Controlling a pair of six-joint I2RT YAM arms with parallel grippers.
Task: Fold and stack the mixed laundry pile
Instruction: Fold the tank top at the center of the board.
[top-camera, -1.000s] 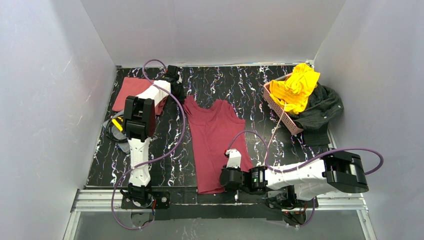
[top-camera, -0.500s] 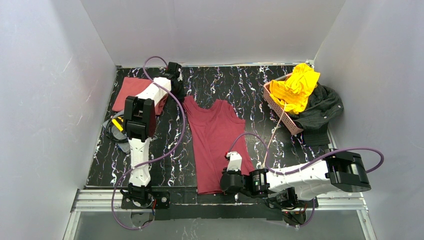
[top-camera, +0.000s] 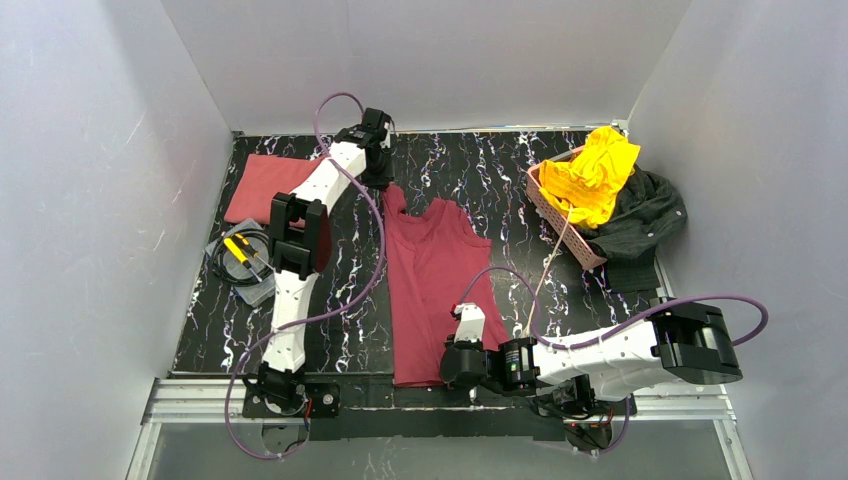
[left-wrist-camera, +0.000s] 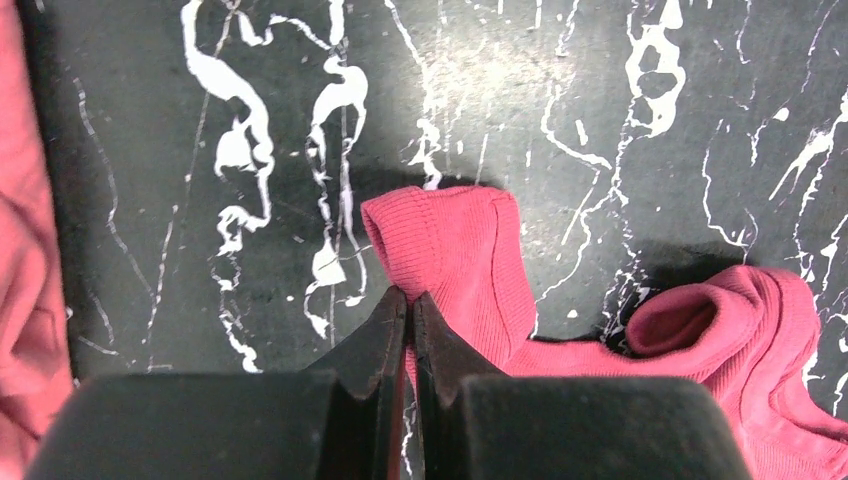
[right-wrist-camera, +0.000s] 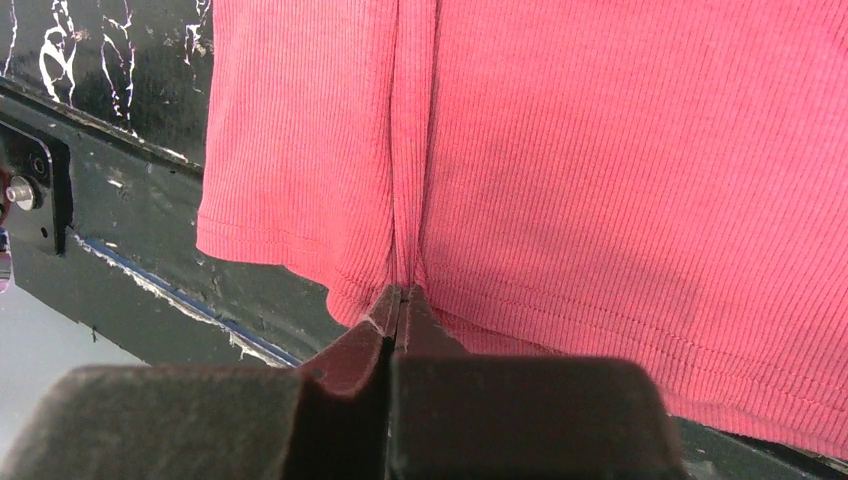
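Top (top-camera: 430, 290): maroon, flat on the surface (top-camera: 500, 170), hem (right-wrist-camera: 520, 310) at near edge
Left jaws: closed, nipping only the edge of the far strap (left-wrist-camera: 445, 240)
Right jaws: closed, pinching a pucker of hem
Risk: my thin strap hold may slip as I fold; uneven pulls would skew it
Pile: yellow (top-camera: 595, 172) and black (top-camera: 645, 215) lie far right

The left pincer (left-wrist-camera: 408, 298) has swung away from the salmon-red cloth (top-camera: 262, 185). Now it pinches the far left strap of the dark red top (top-camera: 435, 280). That strap has slid in toward the top's middle, so the top's left side looks narrower. The right pincer (right-wrist-camera: 402, 292) has slipped back to the top's near hem. A little clear box (top-camera: 245, 262) left of the top was partly hidden under the arm before, and now more of it shows.
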